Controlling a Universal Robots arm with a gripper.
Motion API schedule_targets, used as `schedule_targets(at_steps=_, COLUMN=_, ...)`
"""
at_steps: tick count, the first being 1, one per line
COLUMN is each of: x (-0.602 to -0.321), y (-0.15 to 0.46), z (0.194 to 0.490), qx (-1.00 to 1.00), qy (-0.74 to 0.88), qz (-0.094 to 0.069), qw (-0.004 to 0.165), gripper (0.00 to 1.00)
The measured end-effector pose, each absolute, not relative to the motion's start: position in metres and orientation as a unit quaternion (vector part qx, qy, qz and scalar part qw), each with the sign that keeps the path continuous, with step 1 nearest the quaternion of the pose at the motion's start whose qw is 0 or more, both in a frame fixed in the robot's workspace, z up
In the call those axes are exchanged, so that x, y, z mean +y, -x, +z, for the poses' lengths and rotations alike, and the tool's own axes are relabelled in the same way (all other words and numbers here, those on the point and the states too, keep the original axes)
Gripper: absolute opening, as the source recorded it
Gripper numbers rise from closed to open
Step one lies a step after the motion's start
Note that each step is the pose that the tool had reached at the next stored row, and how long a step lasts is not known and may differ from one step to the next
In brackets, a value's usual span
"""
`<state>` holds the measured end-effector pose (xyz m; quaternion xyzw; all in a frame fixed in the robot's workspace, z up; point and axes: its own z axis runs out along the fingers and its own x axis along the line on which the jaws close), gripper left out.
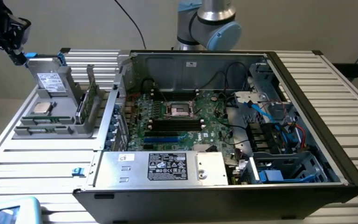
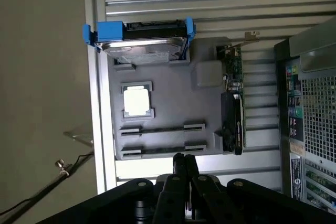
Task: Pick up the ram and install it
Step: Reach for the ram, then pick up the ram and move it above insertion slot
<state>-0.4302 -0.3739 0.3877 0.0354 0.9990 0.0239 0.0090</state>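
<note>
While hanging above the edge of the counter (image 1: 36, 158), grips nothing: pincer (image 2: 184, 160) pressed together and empty. Ram (image 2: 157, 151) standing upright in a slot of the grey parts holder (image 2: 173, 98), near that edge, beside the open computer case (image 1: 185, 70). Black motherboard slots (image 1: 177, 123) seemingly bare. Looks barely begun, with pickup and installation both left.

A silver arm (image 1: 205, 11) with a pale blue joint cap (image 1: 224, 35) carries slim black fingers (image 2: 179, 165).
</note>
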Motion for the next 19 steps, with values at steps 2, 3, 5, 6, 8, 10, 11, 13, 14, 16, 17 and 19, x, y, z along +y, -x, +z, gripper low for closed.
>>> schedule_targets(at_steps=2, x=-0.3739, y=0.4303, z=0.3877, qx=0.999, qy=-0.035, qz=0.024, qw=0.009, gripper=0.11)
schedule_targets(at_steps=3, x=-0.3739, y=0.4303, z=0.3877, qx=0.999, qy=-0.035, qz=0.024, qw=0.009, gripper=0.11)
schedule_targets(at_steps=5, x=-0.3739, y=0.4303, z=0.3877, qx=0.999, qy=-0.035, qz=0.024, qw=0.009, gripper=0.11)
schedule_targets(at_steps=6, x=-0.3739, y=0.4303, z=0.3877, qx=0.999, qy=-0.035, qz=0.024, qw=0.009, gripper=0.11)
schedule_targets(at_steps=8, x=-0.3739, y=0.4303, z=0.3877, qx=0.999, qy=-0.035, qz=0.024, qw=0.009, gripper=0.11)
schedule_targets(at_steps=10, x=-0.3739, y=0.4303, z=0.3877, qx=0.999, qy=-0.035, qz=0.024, qw=0.009, gripper=0.11)
schedule_targets(at_steps=11, x=-0.3739, y=0.4303, z=0.3877, qx=0.999, qy=-0.035, qz=0.024, qw=0.009, gripper=0.11)
schedule_targets(at_steps=13, x=-0.3739, y=0.4303, z=0.3877, qx=0.999, qy=-0.035, qz=0.024, qw=0.009, gripper=0.11)
schedule_targets(at_steps=14, x=-0.3738, y=0.4303, z=0.3877, qx=0.999, qy=-0.035, qz=0.024, qw=0.009, gripper=0.11)
schedule_targets(at_steps=16, x=-0.3736, y=0.4307, z=0.3877, qx=0.999, qy=-0.025, qz=0.024, qw=0.009, gripper=0.11)
schedule_targets(at_steps=17, x=-0.3736, y=0.4307, z=0.3877, qx=1.000, qy=-0.016, qz=0.024, qw=0.008, gripper=0.11)
schedule_targets(at_steps=19, x=-0.3736, y=0.4307, z=0.3875, qx=1.000, qy=0.003, qz=0.024, qw=0.008, gripper=0.11)
